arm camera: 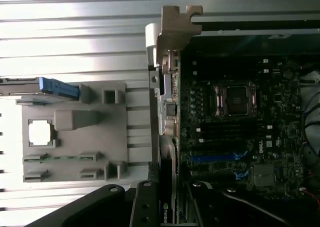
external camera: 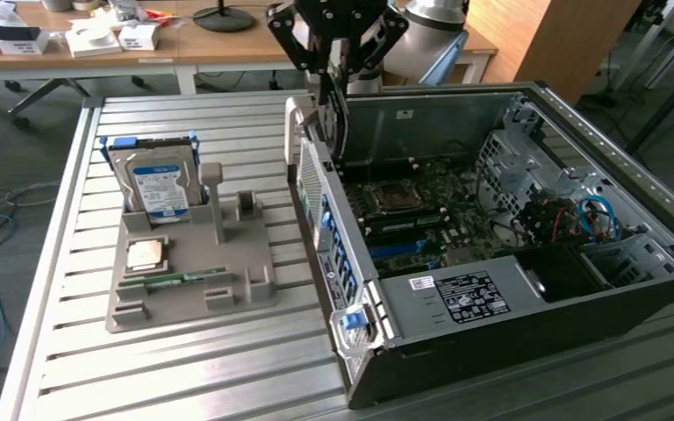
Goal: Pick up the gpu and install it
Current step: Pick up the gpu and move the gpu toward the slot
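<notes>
Gpu (external camera: 334, 123) clamped edge-on in half-closed gripper (external camera: 336, 74), hanging at rear wall of computer case (external camera: 512, 342) above motherboard (external camera: 431, 206) edge; could catch bracket on that wall or miss blue slot (arm camera: 215, 158) if lowered tilted.

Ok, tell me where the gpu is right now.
The gpu hangs edge-on in the hand, at the rear wall of the open computer case, on the exterior view's left of the motherboard and right of the grey parts tray.

Wooden desks (external camera: 249, 46) beyond grey floor (external camera: 15, 145)
</notes>
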Robot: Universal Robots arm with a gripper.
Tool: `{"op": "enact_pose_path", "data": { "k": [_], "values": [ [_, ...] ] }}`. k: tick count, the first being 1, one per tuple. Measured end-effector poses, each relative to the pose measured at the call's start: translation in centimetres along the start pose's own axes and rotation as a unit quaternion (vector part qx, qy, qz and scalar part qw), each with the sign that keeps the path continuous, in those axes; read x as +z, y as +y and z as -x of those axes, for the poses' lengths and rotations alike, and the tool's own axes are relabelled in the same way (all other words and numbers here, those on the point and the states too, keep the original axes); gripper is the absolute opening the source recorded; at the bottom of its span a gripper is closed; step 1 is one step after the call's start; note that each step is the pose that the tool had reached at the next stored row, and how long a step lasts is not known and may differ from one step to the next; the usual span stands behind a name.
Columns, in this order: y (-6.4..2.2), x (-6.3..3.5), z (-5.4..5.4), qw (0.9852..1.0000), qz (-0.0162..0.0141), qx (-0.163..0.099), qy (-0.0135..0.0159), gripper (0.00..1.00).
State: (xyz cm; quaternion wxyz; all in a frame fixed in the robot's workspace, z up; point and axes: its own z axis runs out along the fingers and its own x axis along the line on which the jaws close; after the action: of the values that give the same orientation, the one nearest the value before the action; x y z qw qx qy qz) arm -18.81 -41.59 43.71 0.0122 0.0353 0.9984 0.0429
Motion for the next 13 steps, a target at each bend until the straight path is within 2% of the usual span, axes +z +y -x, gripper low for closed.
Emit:
{"op": "enact_pose_path", "data": {
  "k": [13],
  "values": [
    [0.36,0.14,5.1,1.0,0.0005,0.0,0.0001,0.26]
  ]
}}
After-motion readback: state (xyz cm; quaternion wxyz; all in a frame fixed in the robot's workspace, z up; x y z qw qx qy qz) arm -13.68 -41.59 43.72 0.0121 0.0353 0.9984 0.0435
